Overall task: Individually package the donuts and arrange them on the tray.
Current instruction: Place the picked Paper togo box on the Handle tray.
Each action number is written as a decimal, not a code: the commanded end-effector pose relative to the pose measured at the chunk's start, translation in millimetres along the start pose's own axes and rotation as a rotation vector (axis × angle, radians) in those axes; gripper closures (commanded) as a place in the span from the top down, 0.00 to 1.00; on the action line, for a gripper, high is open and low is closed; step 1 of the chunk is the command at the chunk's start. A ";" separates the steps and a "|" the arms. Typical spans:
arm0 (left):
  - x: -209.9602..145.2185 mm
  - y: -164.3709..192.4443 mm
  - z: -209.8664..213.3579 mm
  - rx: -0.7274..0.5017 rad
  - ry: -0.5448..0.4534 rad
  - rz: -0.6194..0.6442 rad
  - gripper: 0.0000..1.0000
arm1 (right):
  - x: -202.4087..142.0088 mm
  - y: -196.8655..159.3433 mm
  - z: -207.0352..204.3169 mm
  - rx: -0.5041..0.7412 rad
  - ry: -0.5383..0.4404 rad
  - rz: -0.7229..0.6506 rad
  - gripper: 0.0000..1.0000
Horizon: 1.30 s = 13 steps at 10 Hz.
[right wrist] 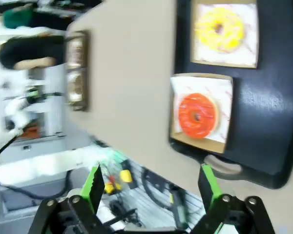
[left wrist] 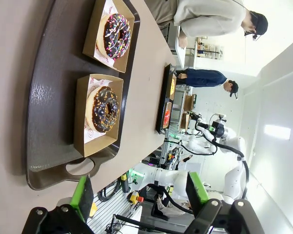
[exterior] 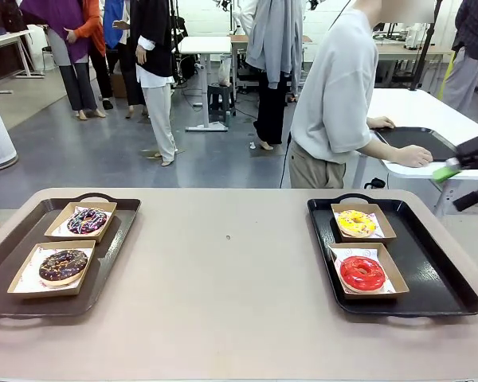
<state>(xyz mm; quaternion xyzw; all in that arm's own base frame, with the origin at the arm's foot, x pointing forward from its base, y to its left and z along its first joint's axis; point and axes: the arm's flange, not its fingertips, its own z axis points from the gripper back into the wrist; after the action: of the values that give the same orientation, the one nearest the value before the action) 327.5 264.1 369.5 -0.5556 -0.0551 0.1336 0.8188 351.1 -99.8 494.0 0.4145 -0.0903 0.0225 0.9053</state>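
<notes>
Four donuts sit in open card boxes on two trays on the bench: sprinkled [exterior: 87, 220] and chocolate [exterior: 63, 266] on the left tray [exterior: 119, 239], yellow [exterior: 356, 224] and red [exterior: 362, 273] on the right tray [exterior: 438, 270]. Packaging looks done, though lids may remain. Left tool [left wrist: 139, 192] and right tool [right wrist: 151, 183] gape wide, empty, raised above bench height. The middle of the bench [exterior: 231, 286] is open.

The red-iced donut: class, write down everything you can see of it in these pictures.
The red-iced donut is a ring with glossy, bright red icing and an open centre hole. It lies flat on white printed paper inside a shallow brown cardboard tray, the nearer of two on the black serving tray at the table's right. The yellow-iced donut sits in its own tray just beyond. Nothing else touches it.
</notes>
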 end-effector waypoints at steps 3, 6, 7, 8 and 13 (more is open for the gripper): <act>-0.9 -1.5 1.8 -0.001 -0.005 -0.003 1.00 | -41.1 -118.9 28.6 0.383 -0.037 0.012 1.00; -0.9 -1.5 1.8 -0.001 -0.005 -0.003 1.00 | -64.9 -180.9 35.8 0.483 -0.111 -0.044 1.00; -0.9 -1.5 1.8 -0.001 -0.005 -0.003 1.00 | -69.9 -188.9 37.1 0.490 -0.139 -0.062 1.00; -0.9 -1.5 1.8 -0.001 -0.005 -0.003 1.00 | -72.0 -190.7 36.1 0.473 -0.163 -0.066 1.00; -0.9 -1.5 1.8 -0.001 -0.005 -0.003 1.00 | -77.1 -194.9 33.0 0.469 -0.143 -0.083 1.00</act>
<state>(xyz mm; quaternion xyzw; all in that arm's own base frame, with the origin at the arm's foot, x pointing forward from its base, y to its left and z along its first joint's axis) 327.8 263.7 369.6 -0.5555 -0.0549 0.1331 0.8189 295.6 -248.8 357.0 0.6138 -0.1309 -0.0229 0.7782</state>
